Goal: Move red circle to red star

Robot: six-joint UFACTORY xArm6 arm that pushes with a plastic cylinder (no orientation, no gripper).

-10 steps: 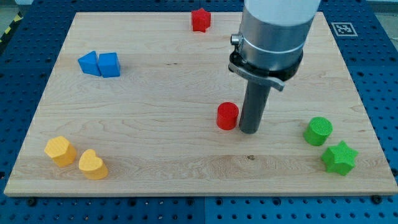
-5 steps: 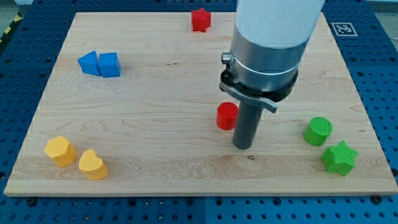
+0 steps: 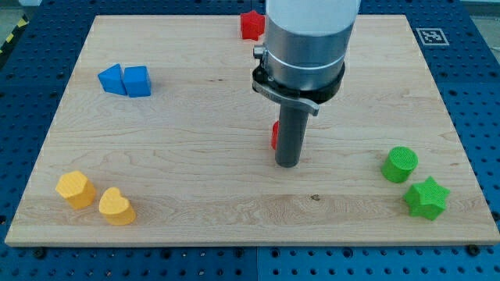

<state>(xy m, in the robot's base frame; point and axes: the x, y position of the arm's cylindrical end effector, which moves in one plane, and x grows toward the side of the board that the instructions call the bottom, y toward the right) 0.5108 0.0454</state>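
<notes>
End effector upright; my tip (image 3: 287,163) fronting, mostly hiding red circle (image 3: 274,136).

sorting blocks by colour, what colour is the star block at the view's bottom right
Green. The star block shows clearly in the camera view, just below the green circle.

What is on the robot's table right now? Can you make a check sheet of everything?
Surface: wooden board, flat.
Job's things: red circle mostly hidden behind my rod, only its left edge shows; red star at the view's top.
Tool: my tip sits just below the red circle, toward the view's bottom.
Clutter: two blue blocks, two yellow blocks, green circle, green star.
Cables: nothing seen.
Surroundings: blue perforated base; marker tag.
</notes>
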